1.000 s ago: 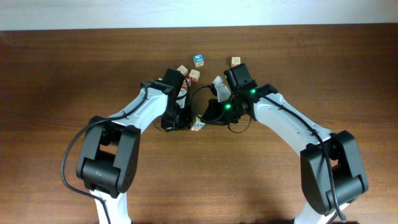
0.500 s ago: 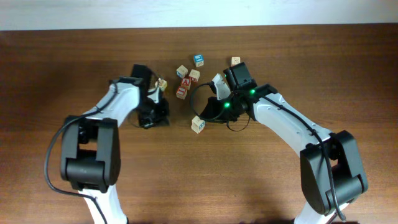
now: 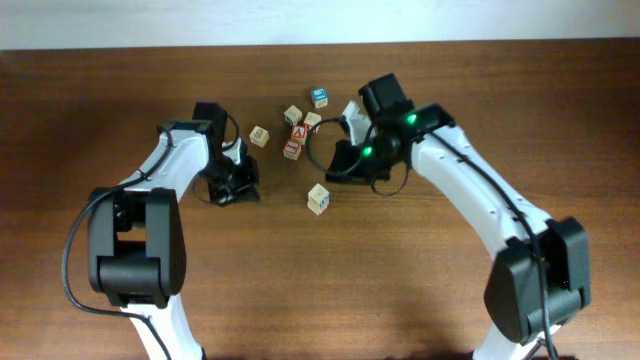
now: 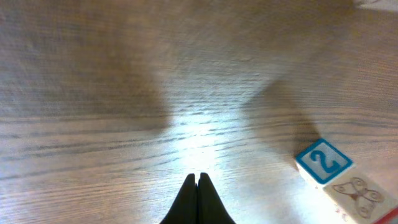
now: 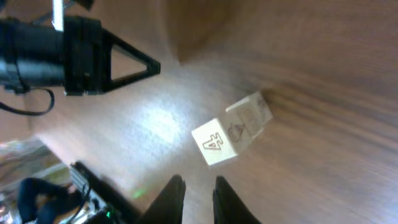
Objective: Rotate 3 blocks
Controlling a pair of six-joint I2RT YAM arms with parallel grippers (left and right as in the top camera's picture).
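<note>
Left tool has retreated, closed, empty; right tool, barely parted, has the block just ahead. Likely light, rigid wood: pinch opposite faces.

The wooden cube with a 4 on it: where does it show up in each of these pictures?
Overhead: the 4 cube sits on another cube, below the cluster of cubes.
Left wrist: cannot tell; only a blue-2 cube shows, low right.
Right wrist: the 4 cube sits mid-picture, just beyond the right gripper.
Shared landmark: the black left gripper, bottom centre in its own view, upper left for the right wrist.
</note>
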